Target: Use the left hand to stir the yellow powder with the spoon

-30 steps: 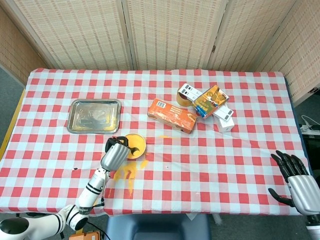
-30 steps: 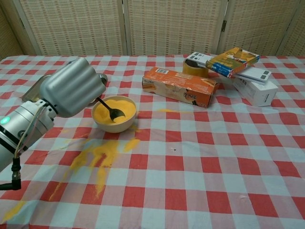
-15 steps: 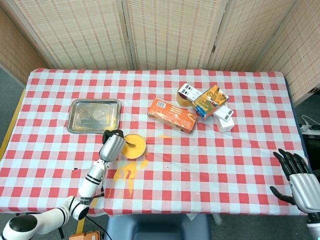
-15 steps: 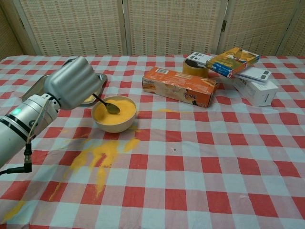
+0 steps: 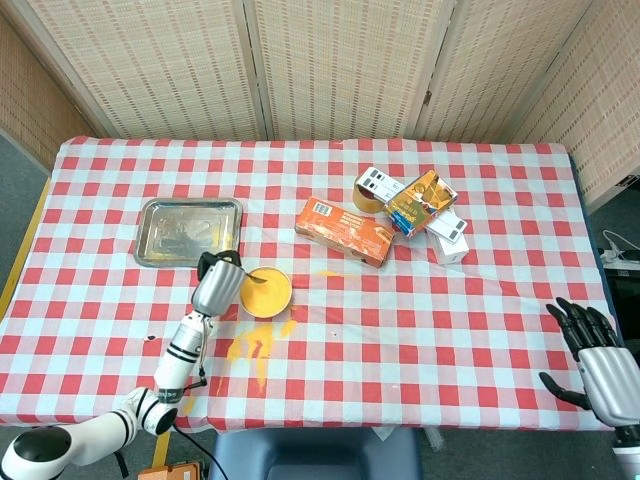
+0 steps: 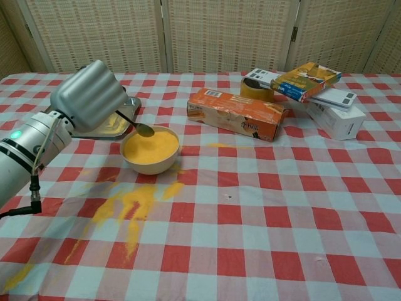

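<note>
Over bowl point(image 6: 150, 160) rim — left robot hand point(image 6: 88, 97) gripping spoon point(image 6: 139, 127), yellow powder point(image 6: 150, 147) below

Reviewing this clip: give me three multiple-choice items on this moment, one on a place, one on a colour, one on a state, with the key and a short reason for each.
1. Where is the spilled yellow powder?
A. on the tray
B. on the cloth in front of the bowl
C. on the orange box

2. What colour is the tablecloth?
A. red and white check
B. plain blue
C. green stripe

3. What is the left hand doing?
A. resting open
B. holding the spoon
C. gripping the tape roll

Key: B, spilled yellow powder lies before the bowl; A, tablecloth is checked; B, left hand holds the spoon over the bowl.
</note>
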You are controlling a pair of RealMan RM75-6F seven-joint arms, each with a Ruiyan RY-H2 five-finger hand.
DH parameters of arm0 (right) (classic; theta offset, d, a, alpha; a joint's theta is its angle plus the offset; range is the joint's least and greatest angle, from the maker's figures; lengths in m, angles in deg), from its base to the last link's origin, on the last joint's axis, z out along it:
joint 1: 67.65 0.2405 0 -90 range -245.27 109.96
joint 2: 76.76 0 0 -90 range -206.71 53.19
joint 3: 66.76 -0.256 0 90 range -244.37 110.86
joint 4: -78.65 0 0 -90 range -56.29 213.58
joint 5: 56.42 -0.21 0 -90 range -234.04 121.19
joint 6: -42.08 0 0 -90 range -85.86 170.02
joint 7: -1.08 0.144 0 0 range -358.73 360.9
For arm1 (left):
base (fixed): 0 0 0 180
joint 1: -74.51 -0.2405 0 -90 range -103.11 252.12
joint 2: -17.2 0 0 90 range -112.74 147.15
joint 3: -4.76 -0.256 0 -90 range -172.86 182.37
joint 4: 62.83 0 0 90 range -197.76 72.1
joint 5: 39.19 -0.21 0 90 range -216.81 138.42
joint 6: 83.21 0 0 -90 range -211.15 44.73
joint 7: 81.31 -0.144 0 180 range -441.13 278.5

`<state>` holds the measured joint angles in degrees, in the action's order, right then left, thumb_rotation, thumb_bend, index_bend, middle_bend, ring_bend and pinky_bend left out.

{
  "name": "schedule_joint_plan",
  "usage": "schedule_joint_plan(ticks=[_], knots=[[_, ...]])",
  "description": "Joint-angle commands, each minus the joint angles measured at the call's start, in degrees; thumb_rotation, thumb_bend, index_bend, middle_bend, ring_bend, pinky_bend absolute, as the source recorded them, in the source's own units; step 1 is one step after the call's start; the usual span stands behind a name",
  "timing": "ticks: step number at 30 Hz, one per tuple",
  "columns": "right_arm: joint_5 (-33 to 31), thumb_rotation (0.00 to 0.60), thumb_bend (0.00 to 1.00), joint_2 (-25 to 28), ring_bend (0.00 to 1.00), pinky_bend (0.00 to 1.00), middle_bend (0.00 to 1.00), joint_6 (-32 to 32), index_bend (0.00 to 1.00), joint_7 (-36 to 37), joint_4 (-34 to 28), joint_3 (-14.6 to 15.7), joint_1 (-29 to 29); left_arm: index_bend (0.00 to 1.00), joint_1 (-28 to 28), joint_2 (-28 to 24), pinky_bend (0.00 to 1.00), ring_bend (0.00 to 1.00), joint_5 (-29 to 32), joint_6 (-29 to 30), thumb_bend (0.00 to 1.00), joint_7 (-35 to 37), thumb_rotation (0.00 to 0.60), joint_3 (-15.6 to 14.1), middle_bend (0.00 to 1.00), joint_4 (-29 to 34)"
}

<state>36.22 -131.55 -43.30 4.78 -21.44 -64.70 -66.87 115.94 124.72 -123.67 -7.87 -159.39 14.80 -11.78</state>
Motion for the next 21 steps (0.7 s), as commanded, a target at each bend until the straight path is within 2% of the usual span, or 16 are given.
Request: schedule_joint_plan(ticks=[1,10,14,21], knots=[[0.21,0.6,0.15,0.07,0.0,0.0,0.0,-0.16,0.0,0.15,0.01,0.09,-0.1,0.91,-0.3,-1.11,1.0,1.0,0.27,0.66,0.49,-0.76,0.6,0.26,1.0,1.44],[1.88,0.6,0.15,0.25,0.0,0.0,0.0,-1.2,0.0,0.42,-0.15,0.64,-0.52,0.92,-0.73,-1.9,1.0,1.0,0.57,1.72,0.49,-2.87,0.6,0.09,1.0,5.68],[2.36,0.6,0.15,0.41,0.0,0.0,0.0,-1.95,0.0,0.78,-0.08,0.72,-0.82,0.92,-0.31,-0.48,1.0,1.0,1.08,0.43,0.49,-4.34,0.6,-0.3,1.0,3.98],[2.23,0.6,0.15,0.68,0.0,0.0,0.0,-2.1,0.0,1.48,0.16,0.69,-0.91,0.92,1.1,3.05,1.0,1.0,2.65,-1.1,0.49,-3.52,0.6,0.76,1.0,-1.87]])
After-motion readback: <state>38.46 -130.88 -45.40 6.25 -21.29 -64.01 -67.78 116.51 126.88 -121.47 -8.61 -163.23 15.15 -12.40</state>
